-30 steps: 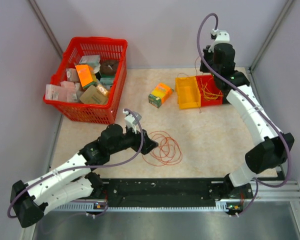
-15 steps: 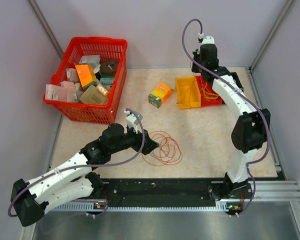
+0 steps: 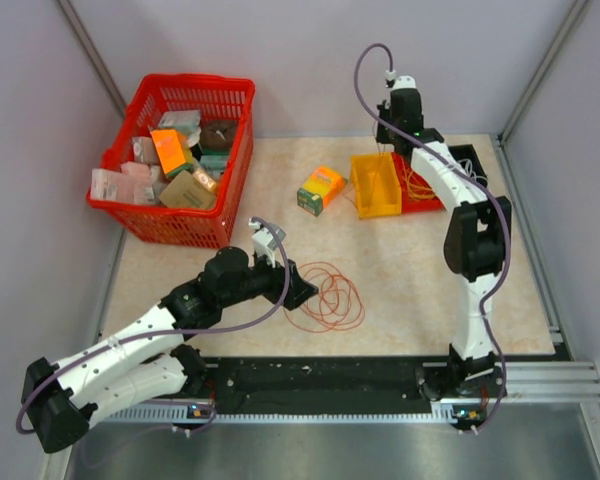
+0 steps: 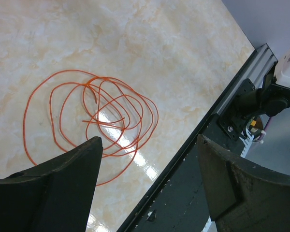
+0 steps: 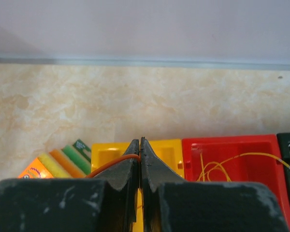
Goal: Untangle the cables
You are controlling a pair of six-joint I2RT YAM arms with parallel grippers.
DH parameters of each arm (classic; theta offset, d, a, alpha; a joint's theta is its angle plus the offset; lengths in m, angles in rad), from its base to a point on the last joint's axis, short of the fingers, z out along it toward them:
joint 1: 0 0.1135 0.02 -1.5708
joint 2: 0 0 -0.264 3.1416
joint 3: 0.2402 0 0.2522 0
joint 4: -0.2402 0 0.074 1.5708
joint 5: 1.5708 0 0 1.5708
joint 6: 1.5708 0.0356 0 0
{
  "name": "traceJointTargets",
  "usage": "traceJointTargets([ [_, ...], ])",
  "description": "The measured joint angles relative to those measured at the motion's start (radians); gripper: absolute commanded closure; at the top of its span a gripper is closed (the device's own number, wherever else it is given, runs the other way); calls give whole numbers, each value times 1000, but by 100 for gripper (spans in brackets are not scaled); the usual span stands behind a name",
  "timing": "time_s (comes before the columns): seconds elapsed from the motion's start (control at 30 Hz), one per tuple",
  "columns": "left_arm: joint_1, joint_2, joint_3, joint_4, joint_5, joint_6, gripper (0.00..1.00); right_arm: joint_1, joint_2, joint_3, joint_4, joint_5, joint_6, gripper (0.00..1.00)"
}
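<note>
Seemingly mid-sorting. Pinches an orange strand [image 5: 112,162] in the closed right fingers [image 5: 129,166] at the yellow tray [image 5: 106,149], upper right. Hovers spread, empty left fingers [image 4: 58,183] over the orange coil [image 4: 106,118] on the desk [image 3: 410,265], lower middle. Next: release, then pinch one loop.

We are seeing a glossy marble-patterned tabletop [image 4: 135,38] (glare bouncing off it), a red plastic basket [image 3: 170,228], smooth orange-red cable [image 4: 104,119] and the matt, scuffed right gripper [image 5: 140,142].

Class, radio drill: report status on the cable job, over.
Left gripper open, beside orange coil on table. Right gripper shut on orange wire near yellow tray. Yellow wire in red tray. Nothing on the coil.
</note>
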Motion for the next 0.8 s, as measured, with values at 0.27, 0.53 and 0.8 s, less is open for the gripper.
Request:
traceJointTargets([
  [0.27, 1, 0, 2, 0, 0, -1, 17, -63, -20, 62, 15, -67, -2, 100],
  [0.53, 2, 9, 2, 2, 11, -1, 17, -89, -130, 61, 11, -188, 20, 100],
  [0.8, 2, 9, 3, 2, 12, -1, 16, -107, -241, 61, 19, -328, 115, 100],
])
